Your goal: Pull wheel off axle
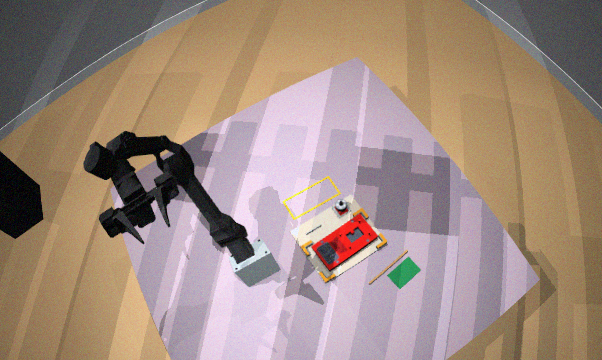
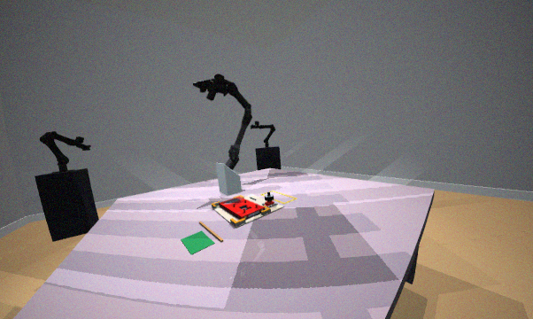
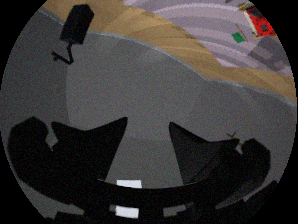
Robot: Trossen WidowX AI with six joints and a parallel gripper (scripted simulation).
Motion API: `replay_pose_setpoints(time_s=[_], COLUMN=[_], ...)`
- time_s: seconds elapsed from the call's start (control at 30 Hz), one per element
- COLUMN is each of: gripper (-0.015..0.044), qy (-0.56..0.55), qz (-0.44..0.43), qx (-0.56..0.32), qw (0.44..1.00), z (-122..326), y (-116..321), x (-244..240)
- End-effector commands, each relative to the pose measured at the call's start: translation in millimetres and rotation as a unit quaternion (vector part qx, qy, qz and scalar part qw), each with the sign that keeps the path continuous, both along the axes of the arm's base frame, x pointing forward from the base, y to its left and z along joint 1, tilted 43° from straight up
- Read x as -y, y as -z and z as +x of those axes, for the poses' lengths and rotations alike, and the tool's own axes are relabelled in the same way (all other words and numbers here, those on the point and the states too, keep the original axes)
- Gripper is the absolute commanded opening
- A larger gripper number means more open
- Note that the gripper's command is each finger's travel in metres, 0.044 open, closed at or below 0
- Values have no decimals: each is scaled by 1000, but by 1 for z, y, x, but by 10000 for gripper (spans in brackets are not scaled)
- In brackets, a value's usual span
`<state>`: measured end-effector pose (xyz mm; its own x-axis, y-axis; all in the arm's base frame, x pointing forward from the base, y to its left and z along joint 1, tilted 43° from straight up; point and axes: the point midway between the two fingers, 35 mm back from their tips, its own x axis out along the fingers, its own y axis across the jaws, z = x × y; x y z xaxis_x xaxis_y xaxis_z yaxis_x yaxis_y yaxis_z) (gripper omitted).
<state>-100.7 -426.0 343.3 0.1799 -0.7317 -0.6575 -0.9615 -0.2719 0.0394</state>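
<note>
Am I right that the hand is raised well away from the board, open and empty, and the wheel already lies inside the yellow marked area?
Not quite. The top view shows the wheel on its axle at the board's corner, outside the yellow marked area. The hand is indeed raised, open and empty.
</note>
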Motion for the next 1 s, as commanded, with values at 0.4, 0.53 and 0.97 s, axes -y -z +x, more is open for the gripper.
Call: replay_pose_setpoints(time_s=[0.4,0.53,0.97], gripper=[300,300,300], qy=[-325,-401,-697], qz=[61,72,68], qx=[-37,-59,-105], qw=[943,911,706], z=[198,244,400], y=[86,111,193], x=[6,-9,-119])
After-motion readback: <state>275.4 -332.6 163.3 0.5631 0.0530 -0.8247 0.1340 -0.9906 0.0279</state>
